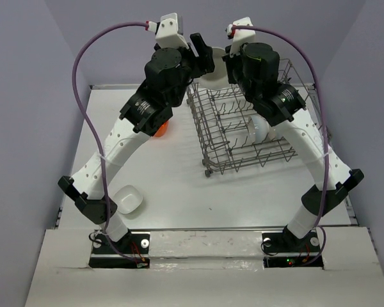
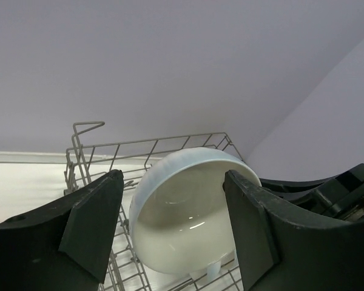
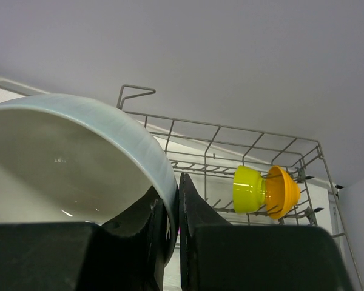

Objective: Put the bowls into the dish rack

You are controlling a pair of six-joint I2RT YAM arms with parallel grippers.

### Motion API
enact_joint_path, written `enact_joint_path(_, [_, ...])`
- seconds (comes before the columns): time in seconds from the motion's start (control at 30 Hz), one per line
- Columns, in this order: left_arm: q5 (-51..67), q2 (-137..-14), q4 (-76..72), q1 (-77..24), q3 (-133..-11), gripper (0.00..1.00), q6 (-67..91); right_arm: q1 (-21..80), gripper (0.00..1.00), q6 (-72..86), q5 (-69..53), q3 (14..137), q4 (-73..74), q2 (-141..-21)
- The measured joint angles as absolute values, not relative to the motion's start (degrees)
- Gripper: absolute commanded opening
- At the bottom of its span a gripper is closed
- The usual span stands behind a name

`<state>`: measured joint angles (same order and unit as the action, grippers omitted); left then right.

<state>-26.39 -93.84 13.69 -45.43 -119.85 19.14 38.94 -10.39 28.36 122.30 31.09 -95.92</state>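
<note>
Left hand [image 1: 200, 52] and right hand [image 1: 232, 59] were seen from above meeting high over the far end of the dish rack [image 1: 208, 137], a white bowl [image 1: 214, 69] between them. A second white bowl [image 1: 259, 128] lay inside the rack. A third white bowl [image 1: 128, 199] and a red-orange bowl [image 1: 161, 131] remained on the tabletop [image 1: 179, 192].

From the left wrist, the left hand's fingers [image 2: 91, 224] were shown spread wide on either side of the white bowl, gripping nothing.

From the right wrist, the right hand was shown pinched narrowly on that bowl's rim. A lime green bowl [image 3: 249, 189] and an orange-yellow bowl [image 3: 283, 192] were racked beyond.

A slip was judged the main risk, since the glossy bowl was carried by a thin rim pinch alone. It could also be knocked loose by the nearby left fingers.
</note>
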Motion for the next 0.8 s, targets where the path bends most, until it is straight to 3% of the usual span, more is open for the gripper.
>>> enact_joint_path(0.47, [-30.11,-85.06,13.61,-45.60,-109.36,0.78,18.33,39.09,0.01,-15.29,35.48,117.78,29.28,-94.04])
enact_joint_path(0.8, [-28.69,-64.53,12.45,-45.52,-88.71,0.79,20.49,39.09,0.01,-26.55,50.13,111.72,22.31,-93.80])
